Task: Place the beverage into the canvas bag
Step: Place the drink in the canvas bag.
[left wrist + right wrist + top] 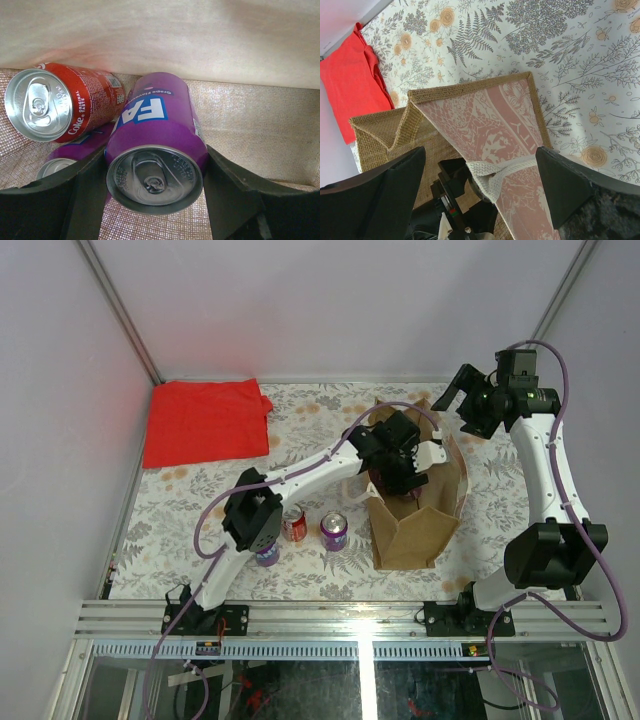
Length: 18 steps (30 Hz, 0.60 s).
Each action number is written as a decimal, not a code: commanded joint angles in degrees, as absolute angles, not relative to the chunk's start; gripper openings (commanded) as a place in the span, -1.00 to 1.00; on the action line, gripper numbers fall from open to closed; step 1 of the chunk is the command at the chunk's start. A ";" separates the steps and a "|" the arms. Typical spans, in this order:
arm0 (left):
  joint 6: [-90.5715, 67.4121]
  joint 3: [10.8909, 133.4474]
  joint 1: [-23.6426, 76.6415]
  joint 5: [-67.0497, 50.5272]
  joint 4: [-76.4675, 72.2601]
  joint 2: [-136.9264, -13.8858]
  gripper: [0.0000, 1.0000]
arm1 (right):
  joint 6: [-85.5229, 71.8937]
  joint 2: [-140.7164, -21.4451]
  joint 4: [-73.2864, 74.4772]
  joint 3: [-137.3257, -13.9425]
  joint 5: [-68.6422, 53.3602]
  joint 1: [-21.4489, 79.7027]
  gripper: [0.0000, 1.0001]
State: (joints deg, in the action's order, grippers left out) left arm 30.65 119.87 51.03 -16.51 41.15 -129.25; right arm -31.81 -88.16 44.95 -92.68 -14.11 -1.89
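Note:
The beverage, a purple can [152, 125], lies on its side inside the canvas bag [415, 525], top towards the camera. My left gripper [155, 165] is shut on it, a finger pressed to each side. A red cola can [65, 102] and another purple can [62, 162] lie beside it on the bag's woven floor [250, 125]. From above, my left gripper [400, 472] reaches down into the bag's mouth. My right gripper [455, 390] hangs open beyond the bag's far right corner, with nothing between its fingers [395, 185].
On the floral table stand a red can [294, 524], a purple can [333, 531] and one more purple can [267, 555] half under the left arm. A flat red cloth [205, 420] lies at the back left. The bag's cream handle [505, 170] droops over its printed pink side.

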 commanded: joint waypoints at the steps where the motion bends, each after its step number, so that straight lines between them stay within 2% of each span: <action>1: 32.18 123.25 51.14 -15.62 37.84 -128.36 -1.00 | -30.98 -87.79 45.84 -94.09 -14.51 -2.20 0.97; 18: 34.99 121.64 51.15 -15.34 33.38 -131.56 -1.00 | -31.27 -88.70 47.03 -94.38 -14.80 -2.20 0.96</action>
State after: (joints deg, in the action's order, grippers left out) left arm 33.39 120.07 51.03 -15.18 40.23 -131.66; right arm -31.83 -88.25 45.87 -92.68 -14.13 -1.91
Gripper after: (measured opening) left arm 0.633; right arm 0.982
